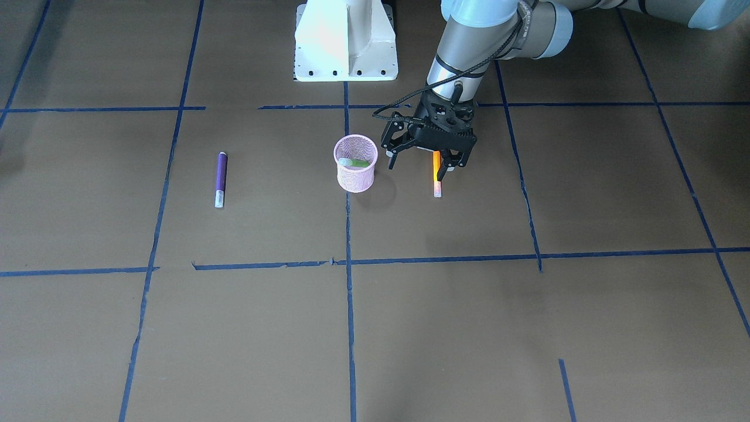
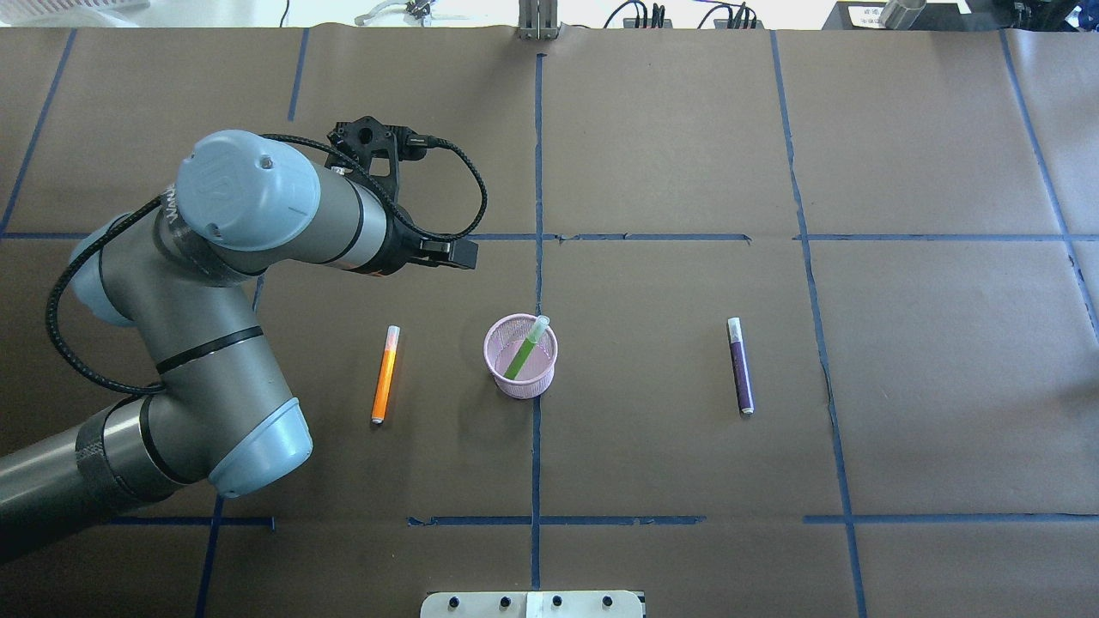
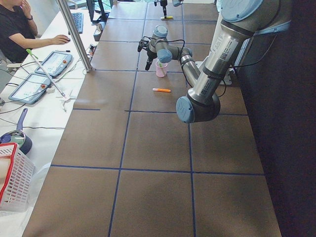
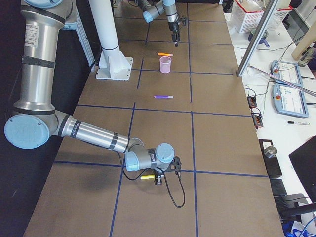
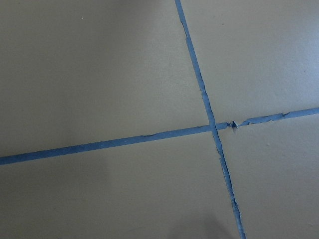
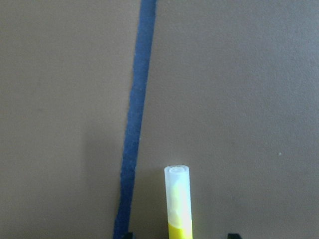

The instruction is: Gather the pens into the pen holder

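In the overhead view, the pink wire-mesh pen holder [image 2: 521, 389], a round tapered cup, stands mid-tabletop [image 2: 670, 154] on matte brown paper crossed by blue tape. The slim green pen [image 2: 521, 355] leans inside it, its pale cap at the rim toward 1 o'clock. The orange pen [image 2: 385, 378] lies flat at 9 o'clock and the purple pen [image 2: 741, 369] at 3 o'clock. The left end effector [image 1: 417, 165] hangs at about 10 o'clock, fingers apart. The right end effector [image 6: 180, 234] has its fingers spread either side of a yellow pen [image 6: 178, 199] with a translucent cap.
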